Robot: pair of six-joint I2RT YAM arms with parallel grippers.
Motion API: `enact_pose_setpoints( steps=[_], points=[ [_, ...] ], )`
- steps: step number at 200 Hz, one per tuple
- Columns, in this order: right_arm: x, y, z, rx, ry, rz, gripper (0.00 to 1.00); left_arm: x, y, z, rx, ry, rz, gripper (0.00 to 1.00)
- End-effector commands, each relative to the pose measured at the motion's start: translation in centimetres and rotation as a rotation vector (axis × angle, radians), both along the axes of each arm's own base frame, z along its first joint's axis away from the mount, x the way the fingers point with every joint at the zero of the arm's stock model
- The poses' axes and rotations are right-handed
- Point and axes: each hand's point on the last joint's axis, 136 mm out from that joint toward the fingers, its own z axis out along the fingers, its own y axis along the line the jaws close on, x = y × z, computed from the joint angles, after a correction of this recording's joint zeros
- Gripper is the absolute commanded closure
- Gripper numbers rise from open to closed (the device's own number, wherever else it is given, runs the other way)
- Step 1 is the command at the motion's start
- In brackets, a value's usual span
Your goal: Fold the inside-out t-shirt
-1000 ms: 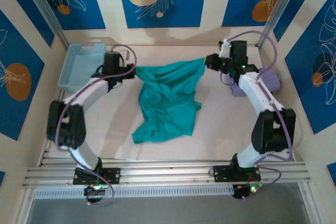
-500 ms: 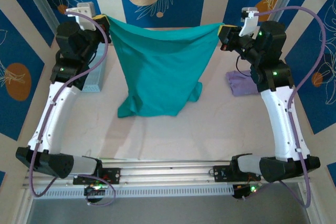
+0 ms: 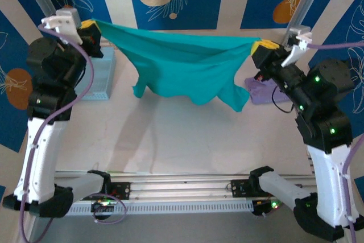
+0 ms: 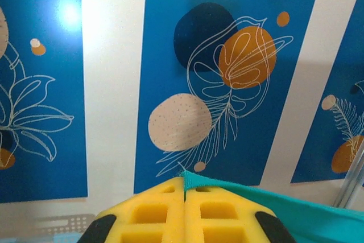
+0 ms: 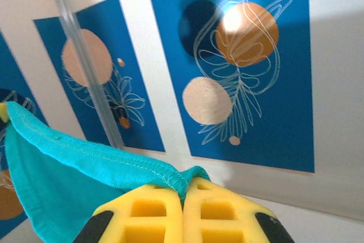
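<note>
From the top external camera, the inside-out t-shirt (image 3: 187,66) is stretched in the air between the two raised arms, above the far half of the table (image 3: 170,140). The left gripper (image 3: 88,29) pinches one end of the top edge over the far left corner. The right gripper (image 3: 264,46) pinches the other end near the far right corner. The cloth sags between them, and its lower edge hangs loose. A light blue basket (image 3: 99,81) sits at the far left edge, and a folded lavender garment (image 3: 260,92) lies by the right edge.

At the left wrist, the left gripper (image 4: 183,189) has its yellow pads (image 4: 151,214) pressed together on a teal corner of the t-shirt (image 4: 284,214).

At the right wrist, the right gripper (image 5: 183,194) is likewise clamped on the t-shirt's (image 5: 68,174) stitched hem, and the cloth trails off to the left.
</note>
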Motion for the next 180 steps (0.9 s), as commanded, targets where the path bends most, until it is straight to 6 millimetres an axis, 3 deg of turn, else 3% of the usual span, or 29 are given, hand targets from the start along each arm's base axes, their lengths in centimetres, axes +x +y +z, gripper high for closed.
enact_pose_setpoints(
  steps=[1,20,40,70,100,124,151,166,180],
  points=[
    [1.9,-0.3,-3.1,-0.025,0.069,-0.063,1.00,0.8,0.7,-2.4,0.001,0.053,0.047,1.00],
    [4.3,-0.6,-5.2,-0.050,0.102,-0.122,1.00,3.2,0.8,-4.6,0.038,0.113,0.083,1.00],
    [7.8,-1.6,-6.1,-0.078,0.111,-0.207,1.00,6.3,1.2,-5.2,0.073,0.133,0.134,1.00],
    [13.2,-2.8,-3.7,-0.026,0.066,-0.249,1.00,11.1,1.1,-3.0,0.087,0.116,0.151,1.00],
    [17.1,-1.3,-0.5,0.025,0.015,-0.180,1.00,14.0,0.8,0.8,0.080,0.050,0.140,1.00],
    [18.8,-0.2,1.9,0.063,-0.017,-0.127,1.00,14.2,1.2,4.4,0.069,-0.010,0.137,1.00],
    [18.0,0.3,4.0,0.069,-0.044,-0.096,1.00,11.1,1.2,8.5,0.054,-0.094,0.105,1.00],
    [17.2,0.2,3.8,0.056,-0.040,-0.101,1.00,9.4,0.9,8.5,0.055,-0.088,0.072,1.00],
    [16.7,0.0,2.2,0.038,-0.006,-0.110,1.00,8.3,0.2,6.6,0.056,-0.053,0.024,1.00]
  ],
)
